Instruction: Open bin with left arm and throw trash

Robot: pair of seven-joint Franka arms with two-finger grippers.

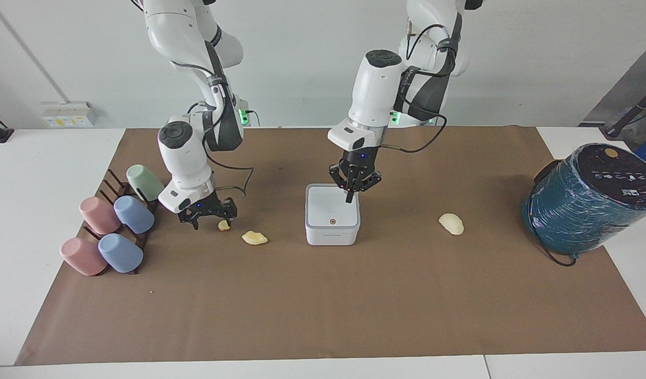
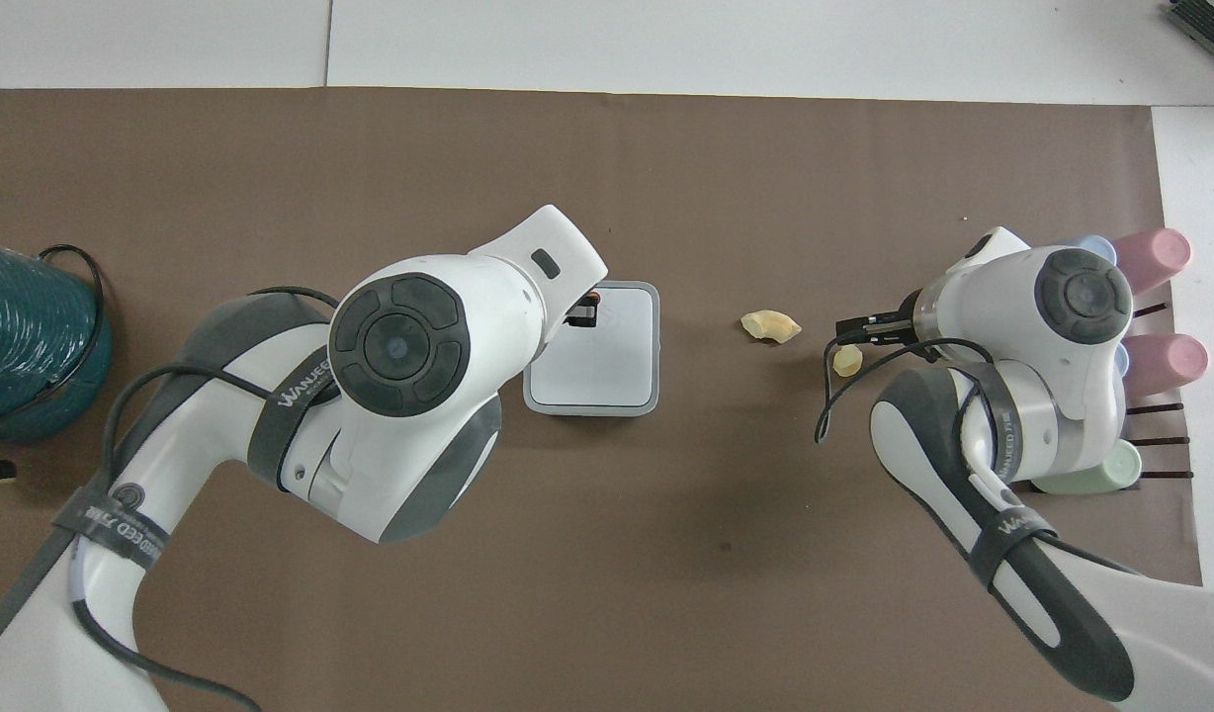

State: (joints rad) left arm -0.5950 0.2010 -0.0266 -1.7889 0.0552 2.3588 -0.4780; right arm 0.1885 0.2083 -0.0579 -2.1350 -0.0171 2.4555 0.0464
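Left gripper over the bin, at the lid edge farthest from the robots; fingers together, tips pointing down at the lid, contact not clear. Bin sits mid-mat, lid down, orange dot on the lid's edge farthest from the robots. Right gripper low over the mat toward the right arm's end, fingers apart, one finger just beside the small scrap. Second scrap lies slightly farther out, between that scrap and the bin. Third scrap lies toward the left arm's end, well apart from the bin. Cups on a rack at the right arm's end; teal cylinder at the left arm's end.
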